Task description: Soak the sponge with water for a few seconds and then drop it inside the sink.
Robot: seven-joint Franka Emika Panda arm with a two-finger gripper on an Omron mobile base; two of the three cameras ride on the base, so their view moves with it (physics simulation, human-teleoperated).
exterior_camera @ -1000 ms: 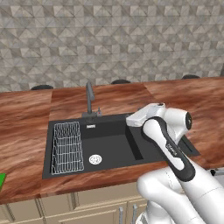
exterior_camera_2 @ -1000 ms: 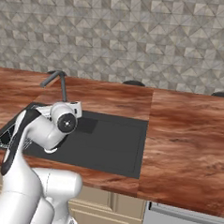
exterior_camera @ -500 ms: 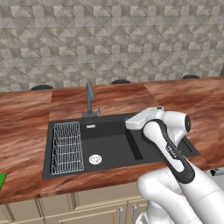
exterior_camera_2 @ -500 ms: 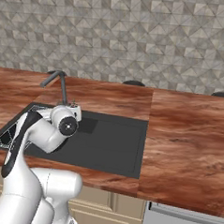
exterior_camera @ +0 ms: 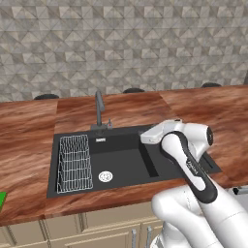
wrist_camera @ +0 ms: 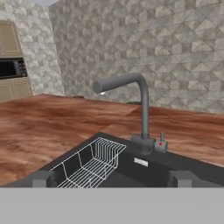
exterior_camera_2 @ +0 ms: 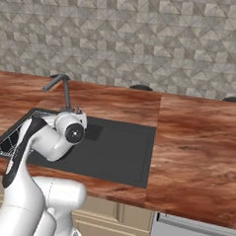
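The black sink (exterior_camera: 123,162) lies in the wooden counter, its round silver drain (exterior_camera: 105,177) near the front. A bright green corner of the sponge (exterior_camera: 1,198) shows on the counter at the far left edge, well away from my hand (exterior_camera: 157,133), which hovers over the sink's right ledge. In the hand view my gripper (wrist_camera: 110,179) is open, with nothing between its fingertips (wrist_camera: 41,178). It faces the grey faucet (wrist_camera: 142,113), whose spout reaches left. Water is out of view.
A white wire rack (exterior_camera: 75,162) fills the sink's left part, to the left of the faucet (exterior_camera: 99,110) spout. A small lever with a red dot (wrist_camera: 162,143) stands beside the faucet base. A tiled wall backs the counter, and wooden counter stretches to the right (exterior_camera_2: 197,144).
My hand has dipped slightly lower over the sink's right side. Sponge, rack and faucet stay where they were.
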